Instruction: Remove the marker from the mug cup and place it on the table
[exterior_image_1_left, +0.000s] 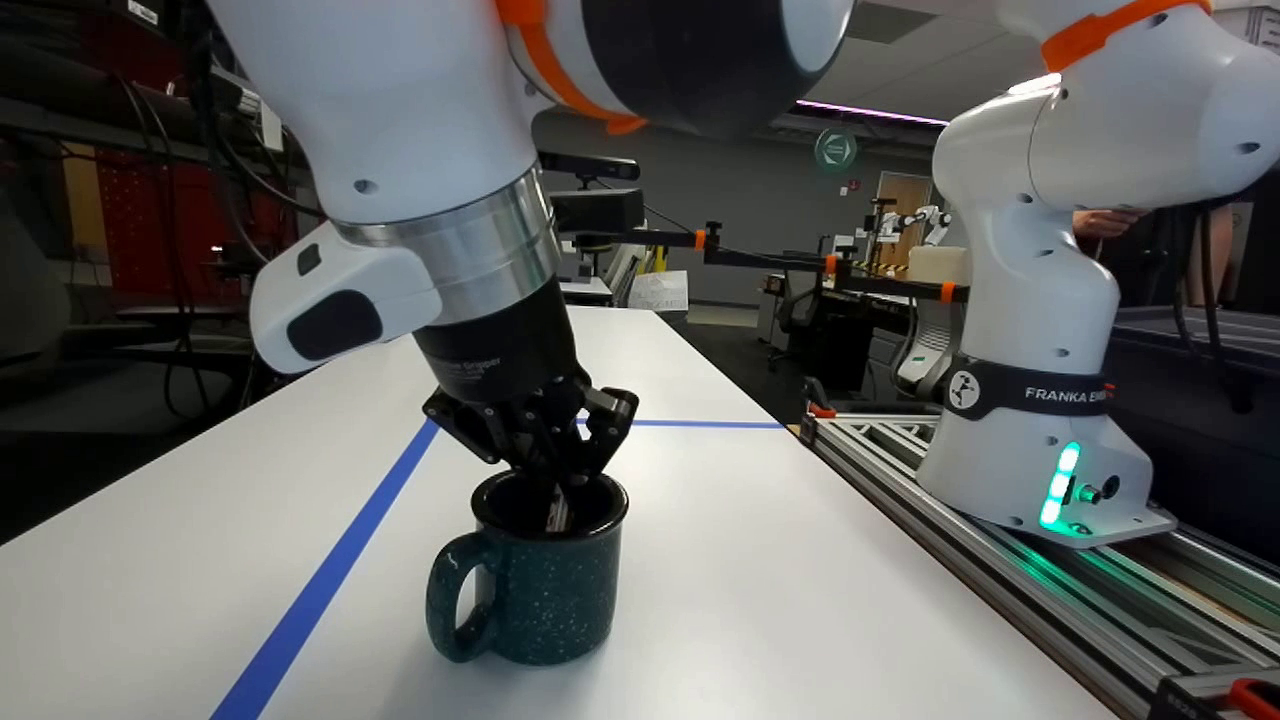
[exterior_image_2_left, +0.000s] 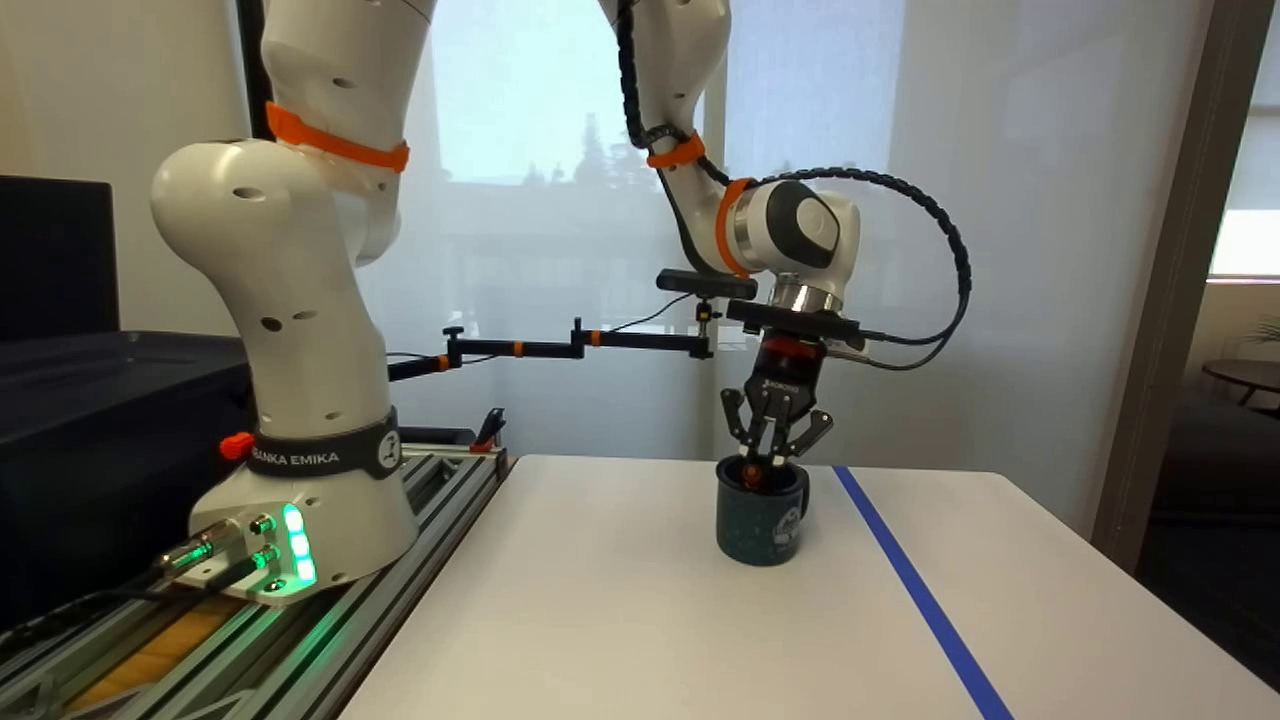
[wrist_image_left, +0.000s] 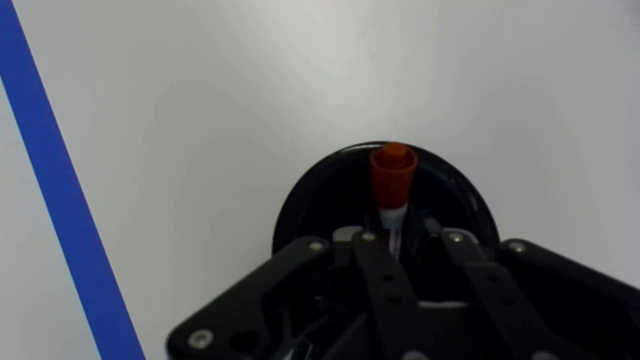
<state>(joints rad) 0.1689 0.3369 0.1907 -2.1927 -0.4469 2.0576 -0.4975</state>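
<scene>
Orange-red cap up, the marker leans inside the mug, its shaft slanting under the hand: fingers narrowly parted, whether gripping I can't tell.

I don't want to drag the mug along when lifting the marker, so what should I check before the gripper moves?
1. Marker inside the mug cup: ok.
2. Mug cup upright on the table: ok.
3. Gripper at the mug cup's mouth: ok, in both exterior views.
4. Jaws closed on the marker: cannot tell; they stand narrowly apart, with the marker between them.
5. Marker's lower end free of the mug cup: cannot tell; it is hidden inside.
</scene>
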